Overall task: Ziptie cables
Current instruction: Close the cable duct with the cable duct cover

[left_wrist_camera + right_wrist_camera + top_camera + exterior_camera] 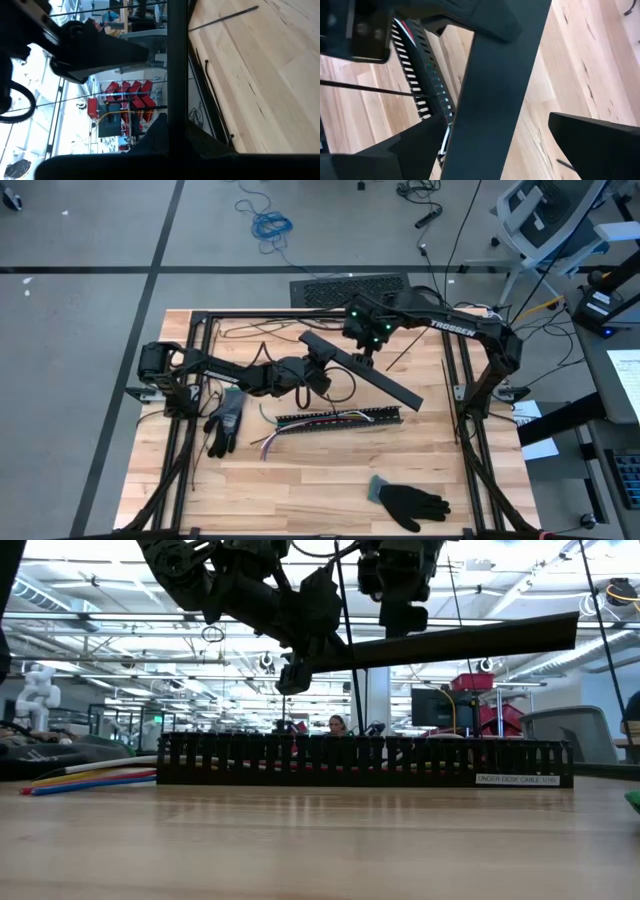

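**Cover strip held in the air above the slotted cable duct**

The worktop (330,480) carries a black slotted duct (340,420) lying near its middle, with a black glove (225,420) to one side and a second glove (410,502) near the front edge.

Above the duct, a long flat black cover strip (365,368) is held clear of the surface, running diagonally across it. Judged from its length and position, it is the duct's lid, kept raised so the wires below remain accessible.

The left gripper (318,372) grips the strip near one end, fingers closed tight on it. The right gripper (368,352) sits over the strip's middle with fingers spread wide on either side of it, not gripping. This suggests support rests with the left arm alone.

The cables (272,438) lie in the duct, their loose ends trailing out of one end onto the worktop. The low view shows yellow, red and blue strands (90,778) lying flat and untied.
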Controlling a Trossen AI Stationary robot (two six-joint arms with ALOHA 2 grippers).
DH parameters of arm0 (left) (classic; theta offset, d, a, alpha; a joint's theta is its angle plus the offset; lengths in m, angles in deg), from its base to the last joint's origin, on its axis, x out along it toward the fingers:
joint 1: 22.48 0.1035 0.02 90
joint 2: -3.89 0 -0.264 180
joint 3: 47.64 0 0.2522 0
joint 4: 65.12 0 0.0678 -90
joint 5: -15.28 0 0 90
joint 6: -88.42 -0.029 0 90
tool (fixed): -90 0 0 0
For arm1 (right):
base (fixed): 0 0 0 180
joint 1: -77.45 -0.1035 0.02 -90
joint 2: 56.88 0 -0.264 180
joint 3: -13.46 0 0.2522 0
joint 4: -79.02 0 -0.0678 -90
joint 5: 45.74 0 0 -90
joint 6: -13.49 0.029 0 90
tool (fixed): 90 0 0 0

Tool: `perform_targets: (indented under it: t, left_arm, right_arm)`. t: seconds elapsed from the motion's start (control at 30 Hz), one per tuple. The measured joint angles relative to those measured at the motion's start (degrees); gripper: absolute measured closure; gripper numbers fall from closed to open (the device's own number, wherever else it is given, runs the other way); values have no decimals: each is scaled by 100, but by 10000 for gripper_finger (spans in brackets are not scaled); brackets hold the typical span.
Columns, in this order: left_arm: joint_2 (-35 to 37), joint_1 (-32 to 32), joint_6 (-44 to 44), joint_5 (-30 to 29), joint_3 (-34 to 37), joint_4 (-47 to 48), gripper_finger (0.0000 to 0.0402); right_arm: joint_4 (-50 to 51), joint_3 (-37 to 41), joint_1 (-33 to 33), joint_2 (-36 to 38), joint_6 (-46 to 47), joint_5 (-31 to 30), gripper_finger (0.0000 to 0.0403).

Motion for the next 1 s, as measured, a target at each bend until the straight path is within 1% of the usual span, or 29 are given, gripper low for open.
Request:
perform_targets:
  t: [0.17, 0.23, 0.6, 0.67, 0.87, 1.0]
  left_arm:
    - [0, 0, 0, 20, 0, -2, 386]
    - [0, 0, 0, 20, 0, -13, 386]
    - [0, 0, 0, 20, 0, -37, 386]
    - [0, 0, 0, 20, 0, -37, 386]
    - [0, 2, 0, 18, 0, -39, 387]
    - [-4, 7, 0, 9, 2, -62, 386]
  right_arm:
    - [17, 0, -2, -261, 188, 55, 50]
    - [26, 0, -2, -332, 268, 191, 50]
    - [127, 0, 28, -371, 440, 198, 54]
    - [164, 0, 28, -371, 440, 189, 66]
    - [154, 0, 24, -371, 456, 205, 123]
    - [144, -2, 24, -371, 453, 208, 149]
